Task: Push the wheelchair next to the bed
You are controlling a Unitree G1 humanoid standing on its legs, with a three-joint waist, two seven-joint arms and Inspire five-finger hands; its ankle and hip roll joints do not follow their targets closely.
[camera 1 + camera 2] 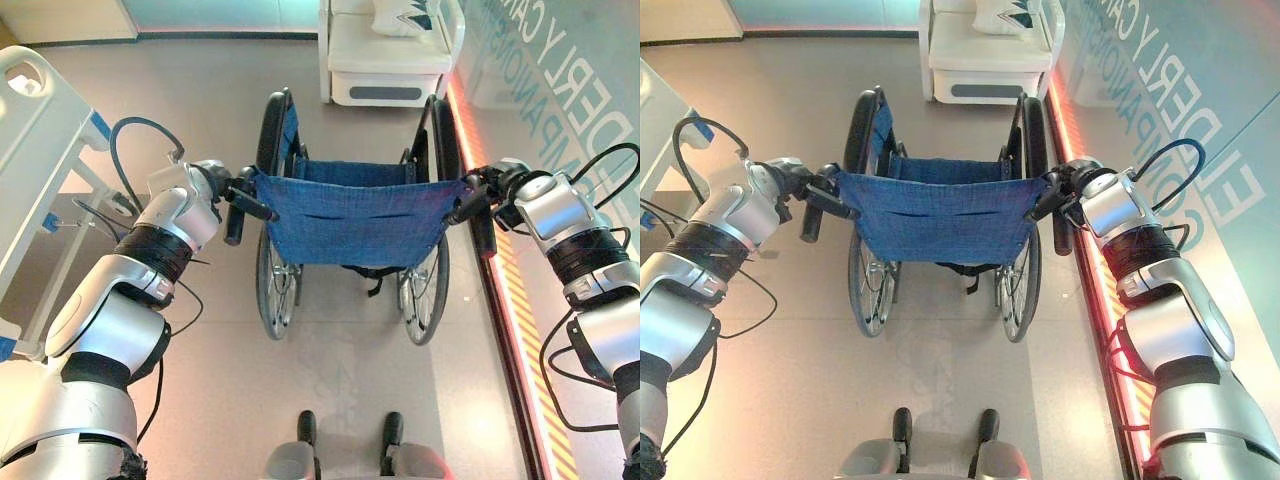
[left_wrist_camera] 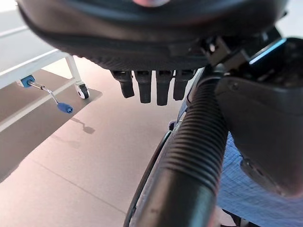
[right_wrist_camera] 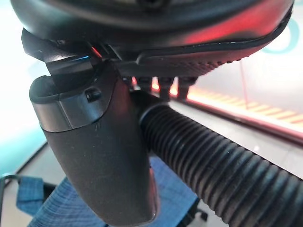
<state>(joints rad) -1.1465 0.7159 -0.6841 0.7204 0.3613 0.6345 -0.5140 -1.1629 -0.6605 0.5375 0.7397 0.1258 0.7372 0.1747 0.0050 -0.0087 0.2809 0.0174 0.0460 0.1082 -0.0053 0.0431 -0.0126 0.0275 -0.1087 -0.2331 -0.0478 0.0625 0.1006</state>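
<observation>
Left arm: reached forward from the lower left, bent at the elbow, the left hand brought up to the wheelchair's left push handle
Left hand fingers: still open beside the ribbed grip, thumb set along its other side, the handle not yet clamped between them
Right arm: stretched in from the right side, the right hand set on the right push handle
Right hand fingers: still open beside the ribbed grip, thumb laid across its near side, the handle not yet held tight
Wheelchair: seen from behind, straight ahead between both hands, blue backrest stretched between the two handles, both big wheels on the floor
Bed: white frame seen at the left edge, just beside the left arm, apart from the wheelchair's left wheel
Beyond the wheelchair: a white armchair seen standing against the far wall, a glowing orange strip run along the floor to the right
</observation>
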